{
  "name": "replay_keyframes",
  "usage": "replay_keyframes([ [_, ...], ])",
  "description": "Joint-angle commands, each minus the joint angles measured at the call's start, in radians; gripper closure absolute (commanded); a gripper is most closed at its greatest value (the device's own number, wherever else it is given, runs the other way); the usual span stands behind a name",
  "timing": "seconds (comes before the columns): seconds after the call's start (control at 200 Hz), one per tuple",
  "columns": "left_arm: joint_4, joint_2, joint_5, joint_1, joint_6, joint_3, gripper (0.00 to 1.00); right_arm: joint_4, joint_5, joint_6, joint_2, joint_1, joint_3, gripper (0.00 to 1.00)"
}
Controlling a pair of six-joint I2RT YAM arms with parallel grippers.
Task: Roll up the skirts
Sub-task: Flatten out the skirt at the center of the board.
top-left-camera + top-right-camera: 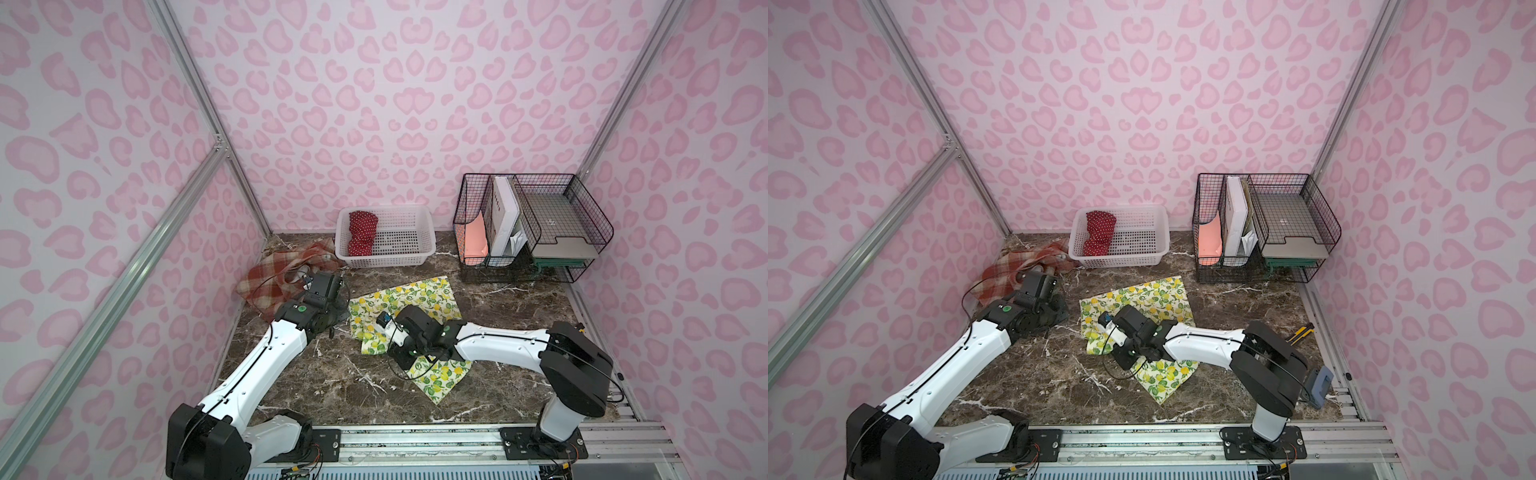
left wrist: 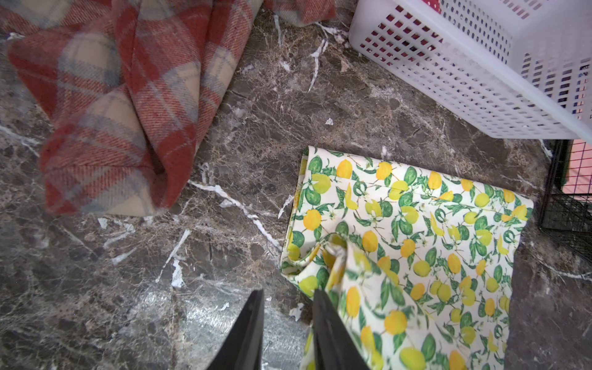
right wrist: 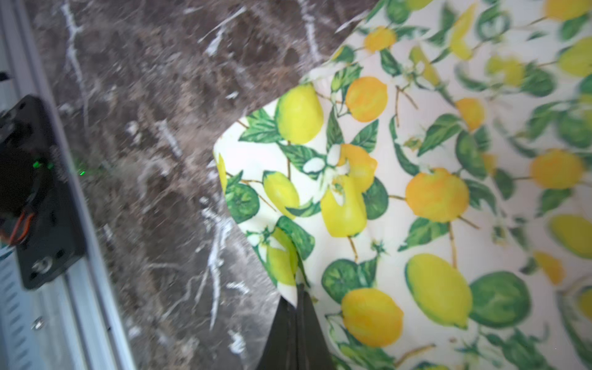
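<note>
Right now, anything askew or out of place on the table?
Rust-red and cream plaid cloth skirt lies crumpled, unrolled, beside the white plastic lattice basket. White-yellow lemon-print cloth skirt lies askew, one edge pinched in the shut right gripper.

the worktop (image 2: 288,105) looks like polished stone, veined, with a faint sheen. the plaid skirt (image 2: 121,105) is thick woven cloth with a coarse twill rib, matt and a little fuzzy. the lemon skirt (image 2: 432,240) is thin, smooth printed cloth, matt. the polka-dot skirt (image 1: 362,232) is soft matt cloth. the basket (image 2: 464,73) is moulded plastic lattice, slightly glossy. the wire rack (image 1: 582,208) is thin dark-coated metal mesh. the left fingers (image 2: 246,333) look smooth and matt.
</note>
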Motion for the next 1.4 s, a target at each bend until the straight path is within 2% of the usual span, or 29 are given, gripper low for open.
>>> replay_keyframes([
  [0.0, -0.014, -0.012, 0.021, 0.000, -0.009, -0.012, 0.69, 0.034, -0.099, 0.008, -0.033, 0.055, -0.042, 0.99],
  [0.075, -0.013, -0.014, 0.028, -0.001, -0.016, -0.021, 0.69, 0.050, -0.119, 0.027, -0.056, 0.080, -0.058, 0.98],
  [0.295, -0.017, -0.013, 0.041, -0.001, -0.020, -0.028, 0.69, 0.113, -0.300, 0.084, -0.059, 0.131, -0.067, 0.95],
  [0.355, -0.016, -0.012, 0.044, -0.001, -0.019, -0.029, 0.69, 0.113, -0.368, 0.086, -0.042, 0.139, -0.073, 0.88],
  [0.425, -0.016, -0.009, 0.051, -0.003, -0.017, -0.033, 0.69, 0.080, -0.402, 0.064, -0.015, 0.153, -0.070, 0.71],
  [0.57, -0.003, 0.017, 0.062, -0.002, -0.017, -0.033, 0.66, 0.028, -0.317, 0.054, -0.059, 0.140, -0.096, 0.55],
  [0.66, 0.012, 0.052, 0.066, -0.003, -0.021, -0.028, 0.62, -0.017, -0.235, 0.045, -0.120, 0.093, -0.094, 0.54],
  [0.76, 0.037, 0.105, 0.054, -0.003, -0.039, -0.023, 0.57, -0.061, -0.013, 0.072, -0.161, -0.018, -0.068, 0.53],
  [0.885, 0.052, 0.205, -0.024, -0.003, -0.064, 0.015, 0.48, -0.101, 0.271, 0.120, -0.091, -0.178, 0.009, 0.59],
  [0.965, 0.053, 0.278, -0.070, -0.001, -0.069, 0.062, 0.43, -0.115, 0.373, 0.132, -0.002, -0.266, 0.083, 0.52],
  [1.14, 0.092, 0.428, -0.091, 0.011, -0.070, 0.155, 0.42, -0.070, 0.461, 0.157, 0.124, -0.408, 0.175, 0.47],
  [1.275, 0.139, 0.540, -0.038, 0.037, -0.092, 0.180, 0.49, -0.047, 0.515, 0.155, 0.217, -0.465, 0.241, 0.39],
  [1.395, 0.180, 0.601, -0.008, 0.057, -0.109, 0.189, 0.48, -0.024, 0.519, 0.141, 0.276, -0.503, 0.291, 0.35],
])
